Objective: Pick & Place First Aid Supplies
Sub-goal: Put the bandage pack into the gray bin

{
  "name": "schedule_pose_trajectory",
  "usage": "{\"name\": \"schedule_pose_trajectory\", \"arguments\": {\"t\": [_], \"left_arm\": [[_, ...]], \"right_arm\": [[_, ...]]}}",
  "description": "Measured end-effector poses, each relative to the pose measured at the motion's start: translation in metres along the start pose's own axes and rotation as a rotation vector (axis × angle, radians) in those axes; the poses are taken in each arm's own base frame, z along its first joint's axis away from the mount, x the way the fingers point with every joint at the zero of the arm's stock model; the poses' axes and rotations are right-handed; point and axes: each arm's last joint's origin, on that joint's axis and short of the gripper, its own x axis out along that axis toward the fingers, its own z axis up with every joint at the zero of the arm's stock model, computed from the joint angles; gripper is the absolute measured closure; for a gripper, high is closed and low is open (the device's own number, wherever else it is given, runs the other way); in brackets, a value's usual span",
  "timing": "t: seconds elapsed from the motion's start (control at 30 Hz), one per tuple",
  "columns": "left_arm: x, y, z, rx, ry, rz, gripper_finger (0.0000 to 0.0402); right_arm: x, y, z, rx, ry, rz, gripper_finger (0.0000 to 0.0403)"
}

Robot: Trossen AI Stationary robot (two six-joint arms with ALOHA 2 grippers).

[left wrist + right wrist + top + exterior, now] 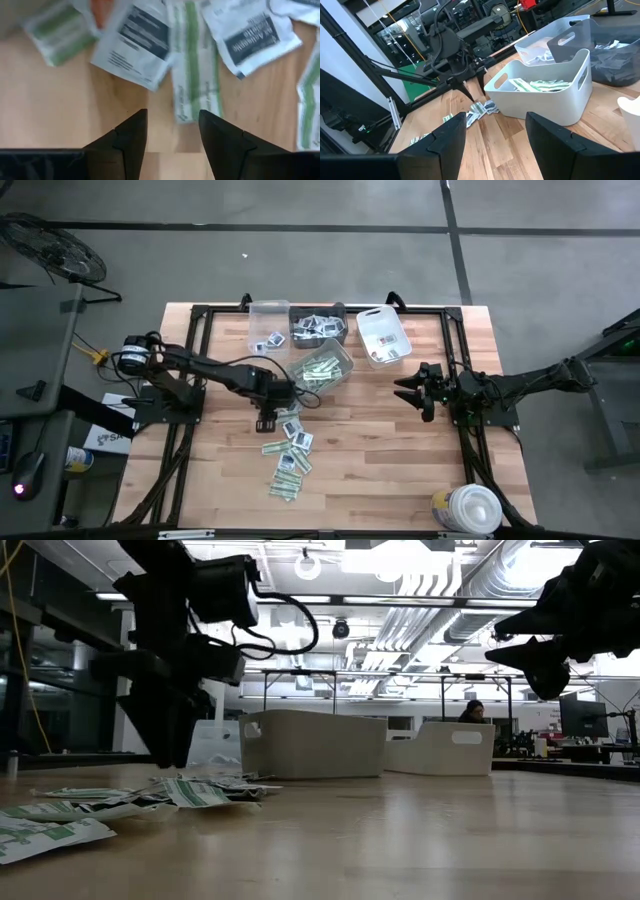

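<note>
The left gripper (pixel 268 418) sits near the centre of the high view, lowered to the top end of the loose heap of first aid supplies (pixel 287 455) that trails down the wooden table (pixel 380 470) toward the lower middle of the frame; its fingers (pixel 131 135) stand apart with nothing between them, and in the left wrist view a narrow green-and-white strip (pixel 194 75) lies on the bare wood just ahead of the gap, flanked by a squarish white packet (pixel 137 42) with dark print toward the upper left of that frame and another white packet (pixel 252 37) at the upper right. The right gripper (pixel 412 391) hangs above the table right of centre in the high view, well apart from the heap, its fingers spread and empty. Across the upper middle of the high view stand four bins: a clear bin (pixel 268 326), a dark bin (pixel 319 328) holding white packets, a white bin (pixel 383 336) at the right, and a tilted white bin (pixel 326 367) just below them filled with green-and-white strips. A round white tub (pixel 470 508) stands at the lower right of the table, and in the low view a person (pixel 473 711) shows far back at right of centre
</note>
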Motion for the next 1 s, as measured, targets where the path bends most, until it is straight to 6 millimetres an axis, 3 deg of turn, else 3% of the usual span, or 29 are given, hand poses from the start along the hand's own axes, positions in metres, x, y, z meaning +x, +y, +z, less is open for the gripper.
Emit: {"name": "schedule_pose_trajectory", "arguments": {"t": [0.4, 1.0], "left_arm": [[0.022, -0.015, -0.022, -0.046, -0.031, 0.046, 0.0225], [0.005, -0.011, -0.024, -0.029, -0.061, -0.041, 0.0225]], "right_arm": [[0.0, 0.0, 0.0, 0.0, 0.0, 0.0, 0.0203], [0.0, 0.0, 0.0, 0.0, 0.0, 0.0, 0.0203]]}}
